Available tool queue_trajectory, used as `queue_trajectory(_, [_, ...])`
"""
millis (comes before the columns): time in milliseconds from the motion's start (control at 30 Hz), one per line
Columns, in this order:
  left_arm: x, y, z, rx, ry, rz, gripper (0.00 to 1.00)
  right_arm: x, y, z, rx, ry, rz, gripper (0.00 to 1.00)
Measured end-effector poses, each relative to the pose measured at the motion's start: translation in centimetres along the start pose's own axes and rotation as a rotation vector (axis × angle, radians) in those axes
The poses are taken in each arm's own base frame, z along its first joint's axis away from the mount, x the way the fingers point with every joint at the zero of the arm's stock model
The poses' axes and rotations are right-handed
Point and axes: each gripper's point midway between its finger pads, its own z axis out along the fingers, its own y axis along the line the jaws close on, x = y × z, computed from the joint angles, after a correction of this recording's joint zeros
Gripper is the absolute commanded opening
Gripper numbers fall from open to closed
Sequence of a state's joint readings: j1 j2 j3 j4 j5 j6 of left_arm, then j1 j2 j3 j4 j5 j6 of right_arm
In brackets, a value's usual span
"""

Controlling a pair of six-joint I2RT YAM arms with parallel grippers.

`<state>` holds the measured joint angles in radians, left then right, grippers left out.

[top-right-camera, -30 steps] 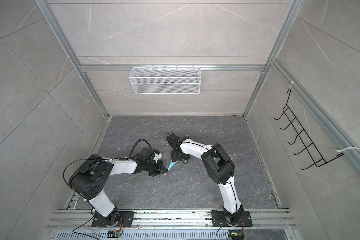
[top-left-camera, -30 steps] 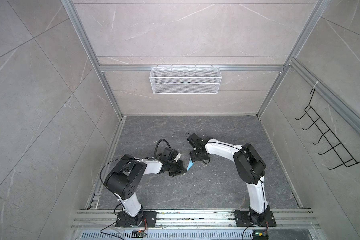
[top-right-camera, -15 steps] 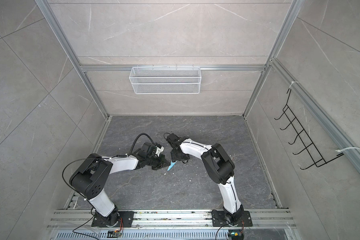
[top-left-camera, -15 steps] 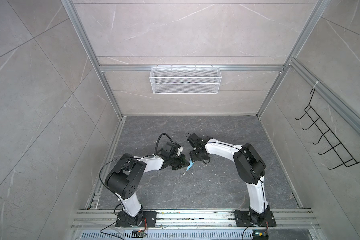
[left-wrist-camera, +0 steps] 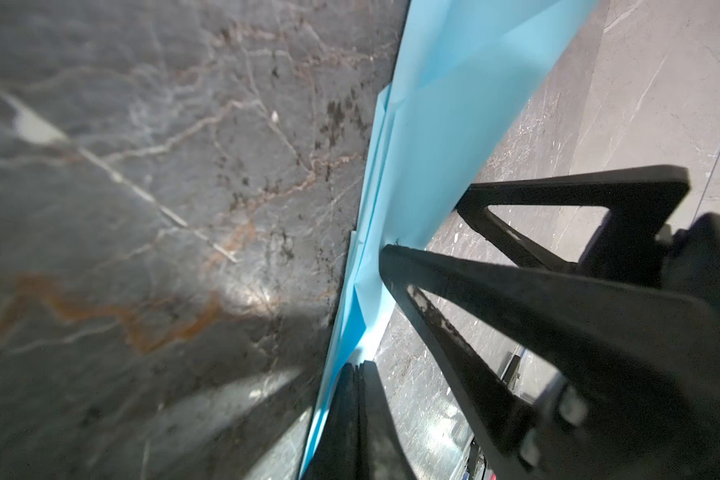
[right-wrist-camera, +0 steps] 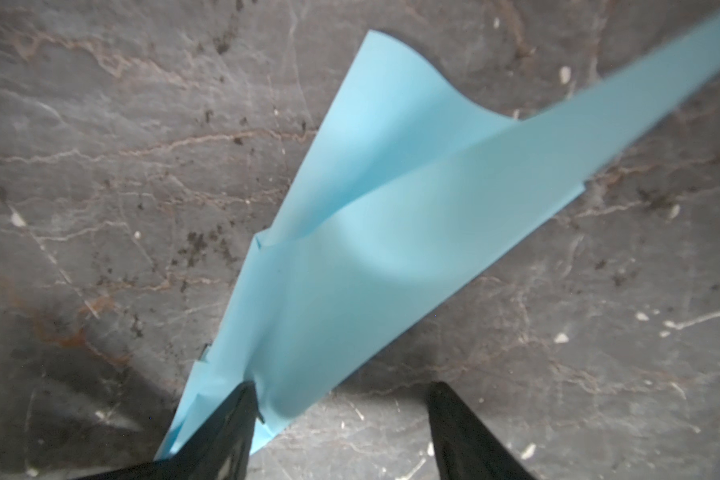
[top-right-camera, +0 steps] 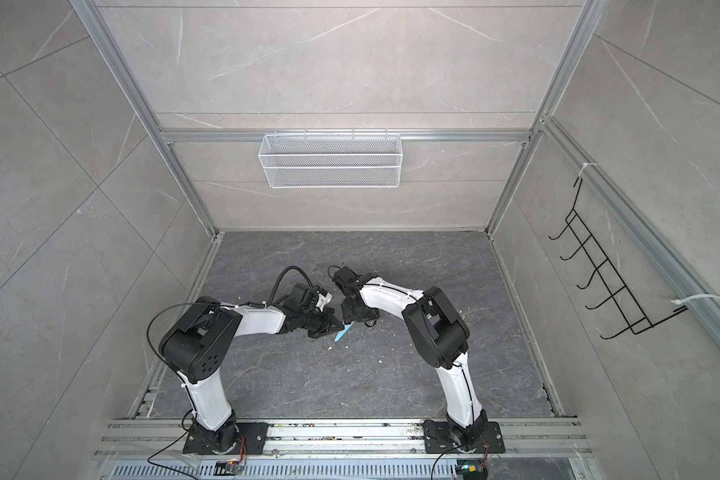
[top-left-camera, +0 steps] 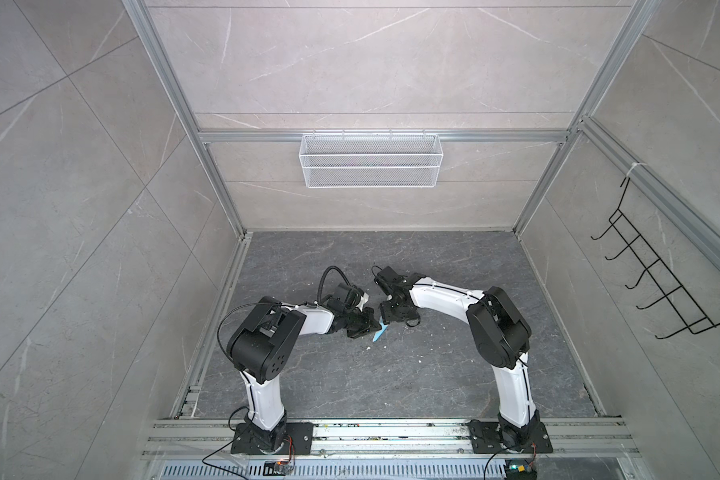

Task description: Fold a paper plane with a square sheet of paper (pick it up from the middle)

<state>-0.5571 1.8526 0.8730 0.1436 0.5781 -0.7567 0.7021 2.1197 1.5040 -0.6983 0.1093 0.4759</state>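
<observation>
The light-blue paper (top-left-camera: 379, 334), folded into a narrow pointed shape with creases, stands on edge above the dark floor between both grippers; in both top views it shows as a slim strip (top-right-camera: 344, 332). My left gripper (left-wrist-camera: 358, 368) is shut, its jaws pressed together at the paper's (left-wrist-camera: 454, 95) lower edge, and the sheet runs along one side of them. My right gripper (right-wrist-camera: 341, 415) is open. One of its fingers (right-wrist-camera: 238, 419) touches the paper (right-wrist-camera: 371, 257), while the other stands apart over bare floor. In the top views, left gripper (top-left-camera: 368, 328) and right gripper (top-left-camera: 385, 321) nearly meet.
A white wire basket (top-left-camera: 371, 160) hangs on the back wall and a black hook rack (top-left-camera: 657, 282) on the right wall. Small white scraps (top-left-camera: 385, 345) dot the dark marbled floor (top-left-camera: 433, 374). Aluminium rails (top-left-camera: 391, 432) run along the front by both arm bases.
The left wrist has swung a little toward the back and right, closer to the right gripper. The paper's low tip has stayed in about the same place. The right arm has stayed put.
</observation>
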Motion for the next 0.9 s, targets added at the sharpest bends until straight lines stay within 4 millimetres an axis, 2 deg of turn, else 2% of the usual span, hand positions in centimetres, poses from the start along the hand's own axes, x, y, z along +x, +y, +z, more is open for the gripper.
queue_trajectory(367, [0.2, 0.4, 0.4, -0.041, 0.003, 0.001, 0.01, 0.0, 0.0, -0.1, -0.001, -0.002, 0.004, 0.70])
queue_trajectory(667, [0.2, 0.4, 0.3, -0.078, -0.015, 0.028, 0.00, -0.4, 0.2, -1.2, -0.035, -0.009, 0.002, 0.71])
queue_trajectory(767, [0.1, 0.6, 0.2, -0.091, -0.025, 0.040, 0.00, 0.4, 0.0, -1.9, -0.092, 0.008, -0.009, 0.70])
queue_trajectory(900, [0.0, 0.6, 0.1, -0.098, -0.030, 0.054, 0.00, 0.6, 0.1, -4.4, -0.222, -0.020, -0.024, 0.65])
